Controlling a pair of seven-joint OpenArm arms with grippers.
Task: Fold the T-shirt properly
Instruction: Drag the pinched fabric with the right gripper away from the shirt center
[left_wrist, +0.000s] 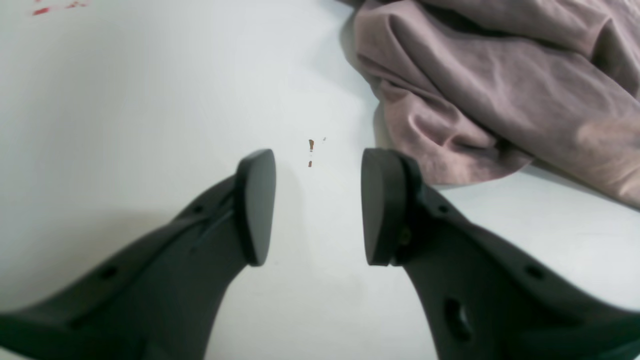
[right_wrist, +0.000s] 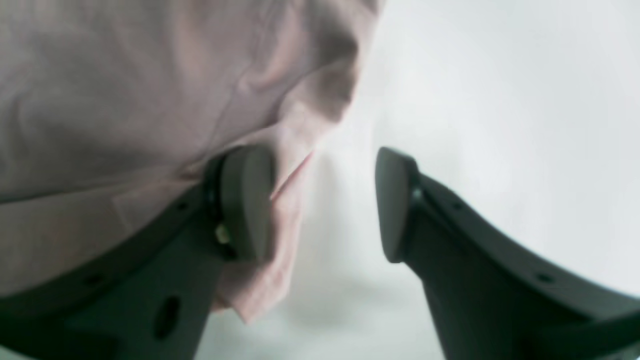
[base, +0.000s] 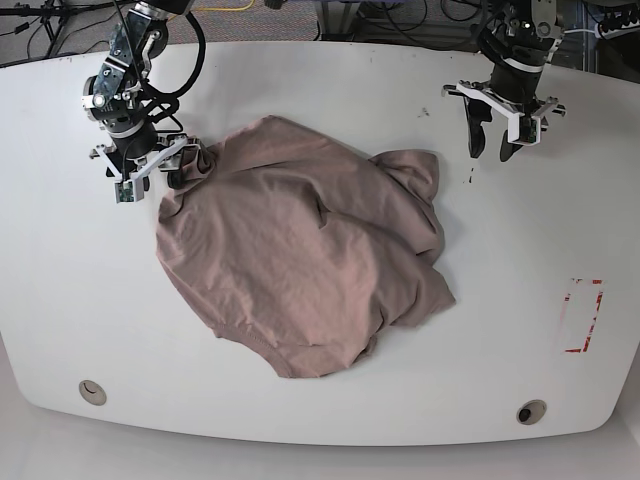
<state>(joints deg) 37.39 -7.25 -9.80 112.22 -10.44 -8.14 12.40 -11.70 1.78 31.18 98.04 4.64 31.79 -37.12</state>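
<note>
This looks like a robotics lab. A white rounded table (base: 320, 420) fills the base view, with two black robot arms mounted at its upper left (base: 125, 80) and upper right (base: 515, 50). Tangled cables (base: 400, 20) run along the top edge, and red tape marks (base: 583, 317) sit at the right.

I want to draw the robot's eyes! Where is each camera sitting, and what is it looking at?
Left wrist: sits on the left arm, looking down between the open left gripper at the table, T-shirt beside it.
Right wrist: sits on the right arm, looking past the right gripper, shirt edge against one finger.
Base: looks down from above at both arms and the crumpled shirt.
All three views share the T-shirt and table.
</note>
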